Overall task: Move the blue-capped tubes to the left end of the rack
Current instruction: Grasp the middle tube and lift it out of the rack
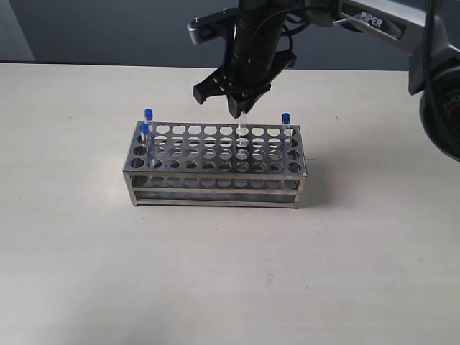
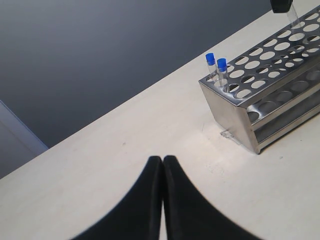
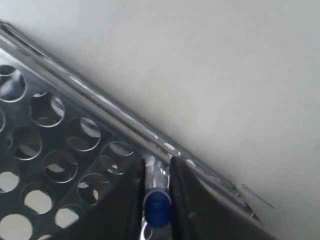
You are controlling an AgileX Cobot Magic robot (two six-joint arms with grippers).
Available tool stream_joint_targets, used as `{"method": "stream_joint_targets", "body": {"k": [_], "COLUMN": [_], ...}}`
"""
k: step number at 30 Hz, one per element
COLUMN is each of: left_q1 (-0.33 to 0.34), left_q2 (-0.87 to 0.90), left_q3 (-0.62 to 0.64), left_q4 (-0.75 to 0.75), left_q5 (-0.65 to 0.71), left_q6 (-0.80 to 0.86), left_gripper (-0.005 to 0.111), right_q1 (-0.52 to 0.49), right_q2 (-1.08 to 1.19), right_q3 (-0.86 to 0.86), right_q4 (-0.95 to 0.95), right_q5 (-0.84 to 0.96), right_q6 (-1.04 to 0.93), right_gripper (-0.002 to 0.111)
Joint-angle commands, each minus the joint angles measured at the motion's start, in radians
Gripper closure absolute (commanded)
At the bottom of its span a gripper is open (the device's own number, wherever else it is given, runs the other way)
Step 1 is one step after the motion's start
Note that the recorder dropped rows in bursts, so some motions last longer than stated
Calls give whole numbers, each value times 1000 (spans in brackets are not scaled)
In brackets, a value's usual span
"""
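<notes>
The steel rack (image 1: 215, 181) stands mid-table. Two blue-capped tubes (image 1: 148, 115) (image 1: 144, 130) stand in holes at its left end, and another (image 1: 285, 119) at its right end. My right gripper (image 1: 239, 109) reaches down over the back row, right of centre. Its jaws press both sides of a blue-capped tube (image 3: 157, 206) that still sits in its hole; its clear body (image 1: 242, 128) shows below the fingers. The right gripper (image 3: 158, 169) is over the rack's back edge (image 3: 100, 106). My left gripper (image 2: 162, 161) is shut on nothing, over bare table beyond the rack's left end (image 2: 232, 117).
The rack's two left-end tubes (image 2: 210, 59) (image 2: 221, 64) show in the left wrist view. A dark wall runs behind the pale table (image 1: 230, 287). The right arm's elbow shows at the far right.
</notes>
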Motion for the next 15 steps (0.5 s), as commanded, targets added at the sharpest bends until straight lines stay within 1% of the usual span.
{"method": "stream_joint_targets", "body": {"k": [1,10,15], "left_q1": [-4,-4,-4], "left_q2": [3,3,3], "left_q3": [-5,-5,-5], "left_q4": [-3,-3,-3], "left_q5": [-5,-5,-5], "left_q6": [-5,-5,-5], "left_gripper": [106,106,106], "right_q1": [-3,0,48], "right_q2": [-82,-191,-218], "right_q3": [3,3,3], "right_q4": [-9,19,60], "right_q5": [0,0,0], "right_q6": [-6,-6,-67], "right_gripper": [108,108,108]}}
